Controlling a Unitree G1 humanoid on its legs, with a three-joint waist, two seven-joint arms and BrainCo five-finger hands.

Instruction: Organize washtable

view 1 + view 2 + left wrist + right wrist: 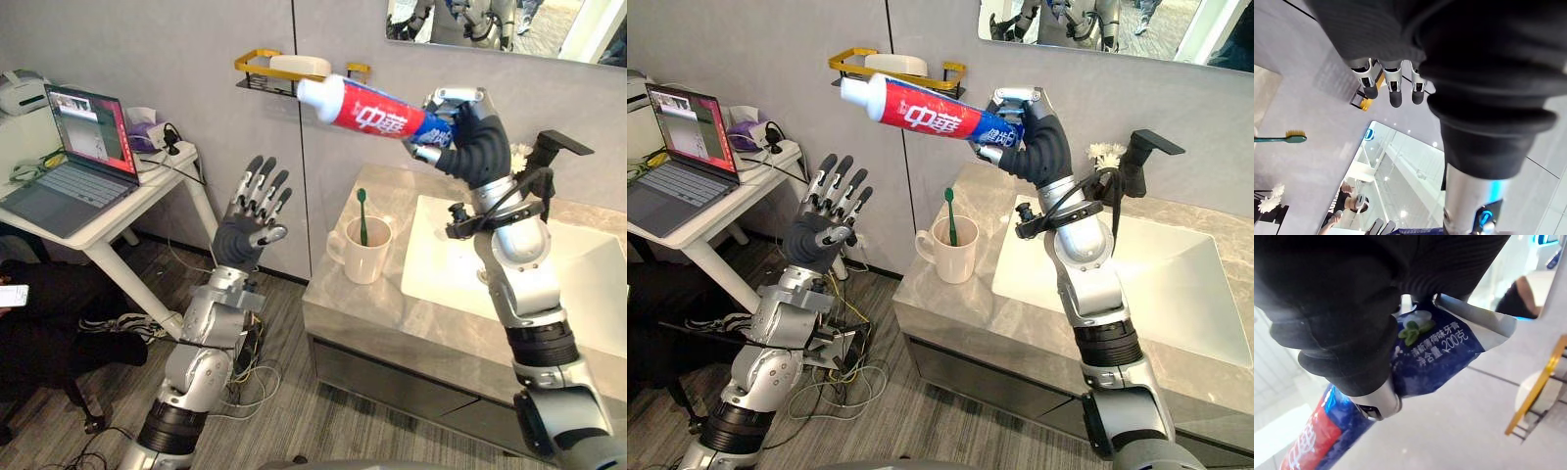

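While its left robot hand splays, the right robot hand grips a red-blue toothpaste tube.

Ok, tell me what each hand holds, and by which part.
The right hand grips the toothpaste tube by its flat crimped tail end. The left hand is open and holds nothing.

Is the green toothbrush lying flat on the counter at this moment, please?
No, the green toothbrush stands head-up in the white mug, which sits on the counter beside the sink.
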